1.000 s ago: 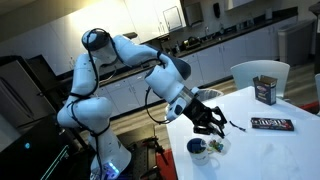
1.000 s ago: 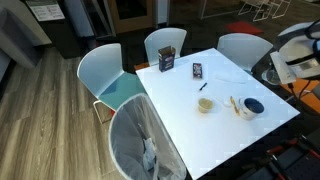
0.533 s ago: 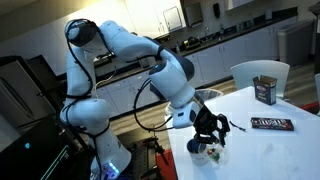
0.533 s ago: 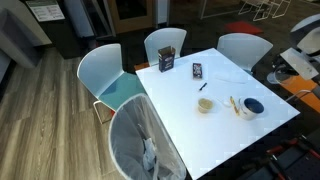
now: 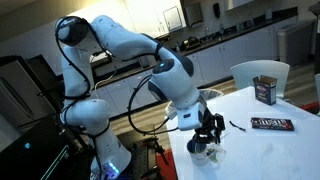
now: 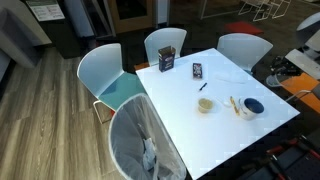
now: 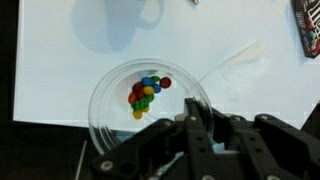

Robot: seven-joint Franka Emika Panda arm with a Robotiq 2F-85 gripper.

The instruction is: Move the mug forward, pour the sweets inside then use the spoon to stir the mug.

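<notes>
One white robot arm (image 5: 125,42) bends down over the table corner nearest its base, and its gripper (image 5: 210,130) hangs well above the table, off to the side of the mug (image 5: 198,148), which sits close to the table edge.

In an exterior view the mug (image 6: 253,106) is out at 4 o'clock on the white table (image 6: 185,125). It is white-walled, and the pale yellowish stick (image 6: 235,104) lies just beside it at its 9 o'clock. Further along that line stands the small cream cup (image 6: 205,105), apart from both. The pen (image 6: 202,87) lies flat at the cup's 12 o'clock, near it but not touching. A flat dark packet (image 6: 197,71) lies beyond the pen, and a dark box (image 6: 167,60) stands upright at the table's 11 o'clock end.

In the wrist view the gripper (image 7: 200,135) comes in at 6 o'clock. Its fingers (image 7: 190,128) are closed on the thin wall of a clear cup. The cup is round, with a pale bottom and a small heap of coloured sweets (image 7: 145,93) in its middle. The fingertips overlap its rim at 5 o'clock. The packet's corner (image 7: 308,25) shows at 2 o'clock.
</notes>
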